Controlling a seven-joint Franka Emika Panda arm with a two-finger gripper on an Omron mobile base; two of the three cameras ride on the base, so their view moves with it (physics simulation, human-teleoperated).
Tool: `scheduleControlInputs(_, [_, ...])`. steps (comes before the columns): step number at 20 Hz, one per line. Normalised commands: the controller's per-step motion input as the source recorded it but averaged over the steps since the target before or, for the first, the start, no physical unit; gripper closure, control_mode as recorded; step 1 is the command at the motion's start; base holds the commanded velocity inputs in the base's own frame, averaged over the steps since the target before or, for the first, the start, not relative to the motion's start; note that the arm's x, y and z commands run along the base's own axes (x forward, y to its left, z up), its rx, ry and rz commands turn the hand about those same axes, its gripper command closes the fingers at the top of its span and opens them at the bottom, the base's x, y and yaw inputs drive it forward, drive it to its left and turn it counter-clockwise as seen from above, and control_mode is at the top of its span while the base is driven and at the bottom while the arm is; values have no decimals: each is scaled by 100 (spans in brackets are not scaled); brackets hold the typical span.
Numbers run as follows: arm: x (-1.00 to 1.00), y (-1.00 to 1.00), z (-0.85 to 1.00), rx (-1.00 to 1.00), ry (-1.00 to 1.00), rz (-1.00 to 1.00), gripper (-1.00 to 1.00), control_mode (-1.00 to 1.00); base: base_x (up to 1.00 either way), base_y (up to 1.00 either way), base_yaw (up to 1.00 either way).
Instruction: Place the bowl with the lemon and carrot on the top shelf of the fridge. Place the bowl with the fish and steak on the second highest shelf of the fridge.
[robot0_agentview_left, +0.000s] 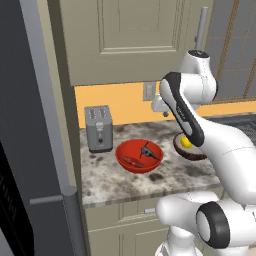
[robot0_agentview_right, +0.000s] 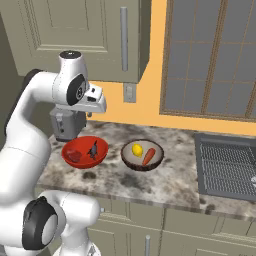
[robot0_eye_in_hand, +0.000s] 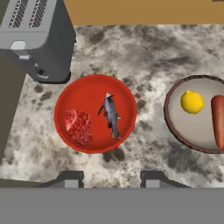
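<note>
Gripper (robot0_eye_in_hand: 108, 180) held above the counter (robot0_agentview_right: 170, 185), jaws part open, nothing gripped. Red bowl with the fish and steak (robot0_eye_in_hand: 95, 113) lies directly below; brown bowl with the lemon and carrot (robot0_eye_in_hand: 197, 114) just beside it, apart. Toaster (robot0_eye_in_hand: 37, 39) stands behind. Descent is best aimed at one rim, clear of the food.

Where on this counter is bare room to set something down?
Bare marble lies between the brown bowl and the sink, and along the front edge of the counter. It is crowded at the left, where the toaster and red bowl stand close.
</note>
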Motion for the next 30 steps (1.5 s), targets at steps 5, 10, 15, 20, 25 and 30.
scheduleControlInputs(5, [-37,-6,-11,4,-5,0,-100,-100,0,0,0])
scheduleControlInputs(10, [-45,0,-98,4,13,-11,-100,-100,0,0,0])
scheduleControlInputs(15, [0,0,-100,0,33,-14,-100,-100,0,0,0])
scheduleControlInputs(20, [40,1,-78,2,6,-25,-100,-100,0,0,0])
scheduleControlInputs(25, [35,14,-68,7,0,-22,-100,-100,0,0,0])
scheduleControlInputs(30, [26,18,-61,5,0,-19,-100,-100,0,0,0])
